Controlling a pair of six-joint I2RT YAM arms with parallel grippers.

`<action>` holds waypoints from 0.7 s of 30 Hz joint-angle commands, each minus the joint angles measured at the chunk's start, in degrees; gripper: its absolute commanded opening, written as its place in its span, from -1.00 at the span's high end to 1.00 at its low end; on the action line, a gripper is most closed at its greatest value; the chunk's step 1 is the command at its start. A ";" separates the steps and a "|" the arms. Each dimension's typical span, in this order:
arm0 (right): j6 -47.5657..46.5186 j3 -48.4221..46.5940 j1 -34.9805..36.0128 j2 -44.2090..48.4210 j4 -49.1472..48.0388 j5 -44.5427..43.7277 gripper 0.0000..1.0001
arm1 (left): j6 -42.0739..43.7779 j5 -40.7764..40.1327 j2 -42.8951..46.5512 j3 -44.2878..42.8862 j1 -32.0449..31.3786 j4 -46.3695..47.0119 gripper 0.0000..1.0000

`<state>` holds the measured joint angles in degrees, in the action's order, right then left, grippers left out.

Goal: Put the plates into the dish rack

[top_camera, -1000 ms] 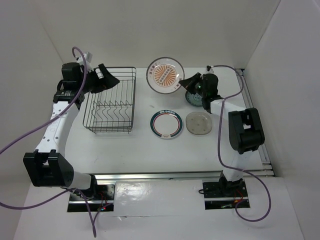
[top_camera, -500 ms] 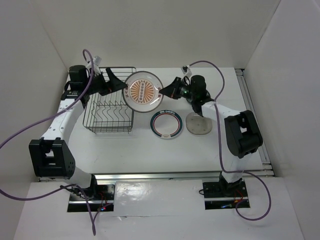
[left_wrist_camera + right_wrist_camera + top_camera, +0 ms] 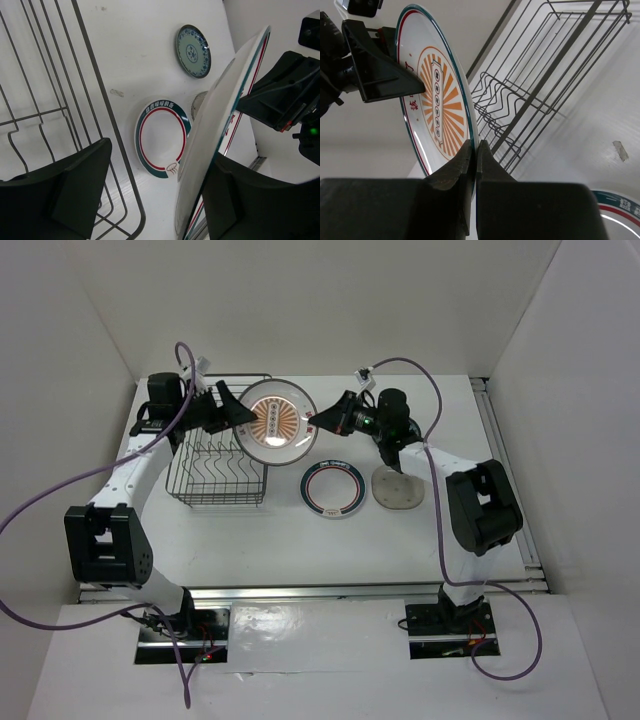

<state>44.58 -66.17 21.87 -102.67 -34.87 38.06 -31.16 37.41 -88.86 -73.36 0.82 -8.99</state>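
Observation:
My right gripper (image 3: 318, 423) (image 3: 475, 145) is shut on the right rim of the white plate with the orange sunburst (image 3: 277, 422) (image 3: 437, 100) and holds it tilted in the air, just right of the dish rack (image 3: 220, 445) (image 3: 545, 75). My left gripper (image 3: 238, 414) (image 3: 161, 150) is open, its jaws on either side of that plate's left rim (image 3: 215, 125); the plate is close to the right finger (image 3: 250, 200). The green-and-red-rimmed plate (image 3: 333, 488) (image 3: 162, 137) and the grey plate (image 3: 398, 488) lie flat on the table. The teal plate (image 3: 193, 44) lies farther back.
The wire rack holds no plates; its prongs (image 3: 225, 462) stand in a row along the bottom. White walls enclose the table at the left, back and right. My right arm (image 3: 420, 445) stretches across the back of the table, above the teal plate's spot.
My right gripper has carried the sunburst plate left to the rack's right side. My left gripper has moved a little right and down above the rack, and its open jaws now straddle the plate's rim.

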 commanded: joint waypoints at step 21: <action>-0.90 -3.96 0.90 -0.33 -3.01 -0.45 1.00 | 1.98 2.40 2.73 -1.26 -0.12 2.58 0.97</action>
<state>43.68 -67.07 22.13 -103.18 -32.60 36.03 -27.29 38.50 -86.59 -73.36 0.34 -8.51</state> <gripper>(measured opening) 0.039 0.187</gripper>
